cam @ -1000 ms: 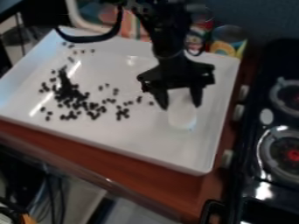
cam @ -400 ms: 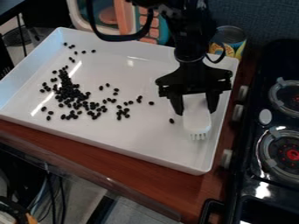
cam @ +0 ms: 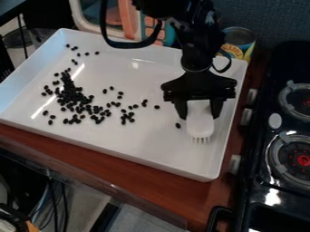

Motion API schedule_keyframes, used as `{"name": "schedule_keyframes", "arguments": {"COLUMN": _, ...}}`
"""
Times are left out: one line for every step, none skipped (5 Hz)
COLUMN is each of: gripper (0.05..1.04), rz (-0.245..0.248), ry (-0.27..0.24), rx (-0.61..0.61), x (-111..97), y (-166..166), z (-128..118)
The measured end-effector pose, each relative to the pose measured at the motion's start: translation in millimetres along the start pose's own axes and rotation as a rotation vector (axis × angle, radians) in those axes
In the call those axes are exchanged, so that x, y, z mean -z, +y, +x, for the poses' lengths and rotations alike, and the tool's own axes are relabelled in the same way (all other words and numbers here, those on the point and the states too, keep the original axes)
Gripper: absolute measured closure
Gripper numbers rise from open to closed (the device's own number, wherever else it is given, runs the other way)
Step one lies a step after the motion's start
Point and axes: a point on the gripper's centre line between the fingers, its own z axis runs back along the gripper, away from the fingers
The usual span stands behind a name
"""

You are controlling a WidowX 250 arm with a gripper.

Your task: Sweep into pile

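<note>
At the right of the white rectangular tray (cam: pixel 151 140), a black 2-finger gripper (cam: pixel 199 117) clamped a white bristled brush (cam: pixel 200 128); small black beans (cam: pixel 71 96) lay partly heaped at left, many outliers unswept.

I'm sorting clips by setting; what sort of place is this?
Probably a toy kitchen set up in a workroom: a toy stove, a food can and a robot gripper.

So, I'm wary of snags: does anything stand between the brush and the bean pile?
Only loose beans lie between the brush and the pile, the nearest just beside the brush; no other obstacle is visible.
</note>
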Motion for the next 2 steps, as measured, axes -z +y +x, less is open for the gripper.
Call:
{"name": "schedule_keyframes", "arguments": {"gripper": 0.351, "rz": 0.010, "ry": -0.020, "rx": -0.009, "x": 4, "y": 15, "z": 9}}
{"name": "schedule_keyframes", "arguments": {"gripper": 0.351, "rz": 0.010, "ry": -0.011, "rx": -0.008, "x": 4, "y": 27, "z": 13}}
